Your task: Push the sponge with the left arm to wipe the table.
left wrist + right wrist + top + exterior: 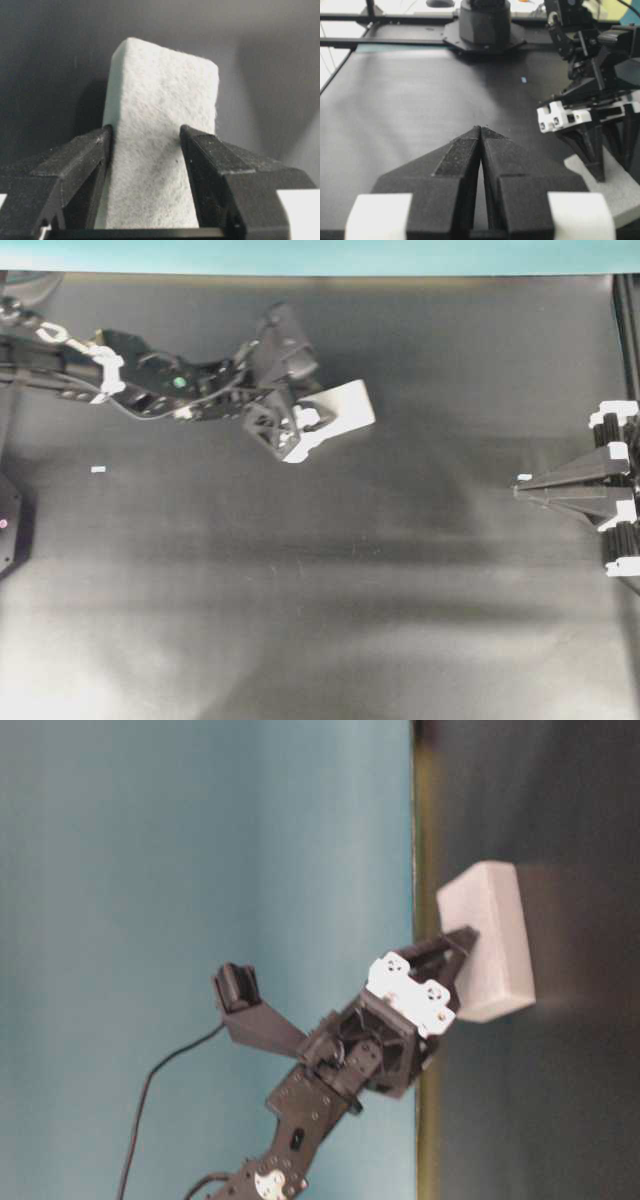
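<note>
Left hand [300, 425] open on the sponge [340, 412]; both fingers [85, 165] press its top, seen from the left wrist view. Sponge lies flat on the worktop [320, 600], upper centre of the overhead view, near the teal strip [300, 255]. Right hand [525, 488] at the right edge, fingers pinched together, holding nothing. Small white speck [98, 469] lies well apart at left.
</note>
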Controlling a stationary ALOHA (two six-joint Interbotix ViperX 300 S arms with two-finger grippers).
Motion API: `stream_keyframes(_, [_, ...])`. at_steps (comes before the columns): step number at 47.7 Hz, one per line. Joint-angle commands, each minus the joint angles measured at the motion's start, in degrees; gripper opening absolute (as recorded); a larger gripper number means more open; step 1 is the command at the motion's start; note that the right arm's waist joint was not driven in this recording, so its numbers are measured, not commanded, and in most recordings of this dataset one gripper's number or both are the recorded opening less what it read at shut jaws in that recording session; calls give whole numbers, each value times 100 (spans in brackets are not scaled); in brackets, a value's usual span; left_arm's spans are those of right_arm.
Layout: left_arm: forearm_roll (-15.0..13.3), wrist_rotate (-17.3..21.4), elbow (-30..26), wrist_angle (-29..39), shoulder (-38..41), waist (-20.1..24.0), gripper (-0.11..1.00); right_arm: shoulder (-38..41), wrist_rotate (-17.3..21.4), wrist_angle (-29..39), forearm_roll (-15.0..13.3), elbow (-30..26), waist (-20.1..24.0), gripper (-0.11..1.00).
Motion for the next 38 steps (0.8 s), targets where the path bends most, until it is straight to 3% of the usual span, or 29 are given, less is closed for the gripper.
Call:
stream_keyframes(1, [18, 70, -255, -18, 26, 62, 53, 26, -18, -53, 0, -26, 0, 1])
stream_keyframes(11, [18, 79, -378, 105, 114, 290, 63, 26, -9, -35, 9, -18, 0, 1])
stream_keyframes(21, [18, 264, -580, -255, 387, 325, 77, 26, -44, -70, 0, 9, 0, 1])
stream_keyframes(30, [18, 114, -861, -272, 712, 299, 70, 26, -44, -70, 0, 35, 0, 1])
stream_keyframes(38, [18, -132, -791, -264, 712, 141, 50, 26, -44, -88, 9, 62, 0, 1])
